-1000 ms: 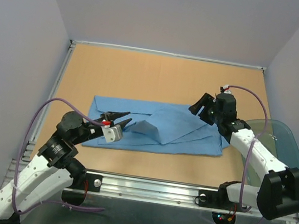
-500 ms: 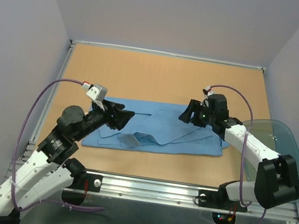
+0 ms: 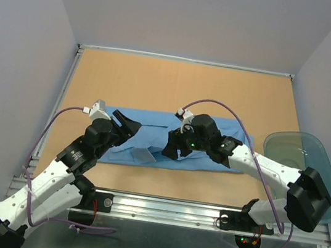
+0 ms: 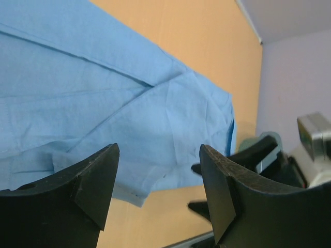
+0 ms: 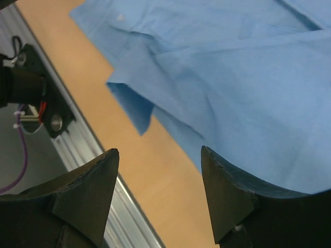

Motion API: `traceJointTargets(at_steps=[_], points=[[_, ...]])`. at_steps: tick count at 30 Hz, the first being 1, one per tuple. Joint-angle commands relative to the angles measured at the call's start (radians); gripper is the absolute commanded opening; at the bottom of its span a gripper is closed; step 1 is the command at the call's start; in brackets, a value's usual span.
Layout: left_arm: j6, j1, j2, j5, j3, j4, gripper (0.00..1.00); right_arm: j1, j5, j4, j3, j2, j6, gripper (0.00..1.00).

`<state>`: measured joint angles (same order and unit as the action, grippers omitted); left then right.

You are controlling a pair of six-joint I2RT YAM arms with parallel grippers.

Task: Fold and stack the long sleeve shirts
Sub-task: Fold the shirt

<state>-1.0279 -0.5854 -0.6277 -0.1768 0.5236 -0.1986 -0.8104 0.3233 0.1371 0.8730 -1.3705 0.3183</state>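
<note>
A light blue long sleeve shirt (image 3: 151,135) lies flat across the middle of the table, folded lengthwise into a long band. My left gripper (image 3: 129,123) hovers over the shirt's left part, open with nothing between its fingers. In the left wrist view the shirt (image 4: 103,93) fills the upper left beyond the left gripper (image 4: 159,150). My right gripper (image 3: 171,147) hangs over the shirt's near edge around the middle, open and empty. In the right wrist view the right gripper (image 5: 159,151) frames bare table, with the shirt (image 5: 232,67) and its hanging corner above.
A translucent teal tub (image 3: 309,164) stands at the table's right edge. The metal rail (image 5: 77,139) runs along the near edge by the arm bases. Walls close in the wooden table (image 3: 177,85) on three sides.
My left gripper opened and moved lower over the shirt. My right arm swung left from the shirt's right end to its middle near edge.
</note>
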Motion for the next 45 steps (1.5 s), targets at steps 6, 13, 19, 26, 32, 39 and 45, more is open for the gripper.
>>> traceJointTargets(at_steps=[6,13,19,26,32,39,45], points=[[0.037,0.084,-0.073,-0.012,0.041,0.059,0.76,-0.171,-0.021,-0.126,0.135,-0.125,0.036,0.7],[0.084,0.142,-0.093,0.014,0.053,0.054,0.76,-0.177,-0.055,-0.195,0.182,-0.24,0.045,0.64],[0.091,0.213,-0.064,0.056,0.036,0.054,0.76,-0.18,-0.024,-0.212,0.233,-0.292,0.057,0.19],[0.063,0.236,-0.052,0.063,0.078,0.018,0.76,-0.177,-0.195,-0.217,0.291,-0.262,0.198,0.01],[0.009,0.237,0.023,0.048,0.053,0.016,0.76,-0.136,-0.381,-0.229,0.275,-0.23,0.485,0.0],[-0.009,0.237,0.036,0.102,-0.026,0.062,0.76,-0.023,-0.33,-0.391,0.069,-0.249,0.827,0.0],[-0.069,0.237,-0.052,0.2,-0.12,0.212,0.76,0.008,-0.224,-0.567,-0.107,-0.295,1.085,0.01]])
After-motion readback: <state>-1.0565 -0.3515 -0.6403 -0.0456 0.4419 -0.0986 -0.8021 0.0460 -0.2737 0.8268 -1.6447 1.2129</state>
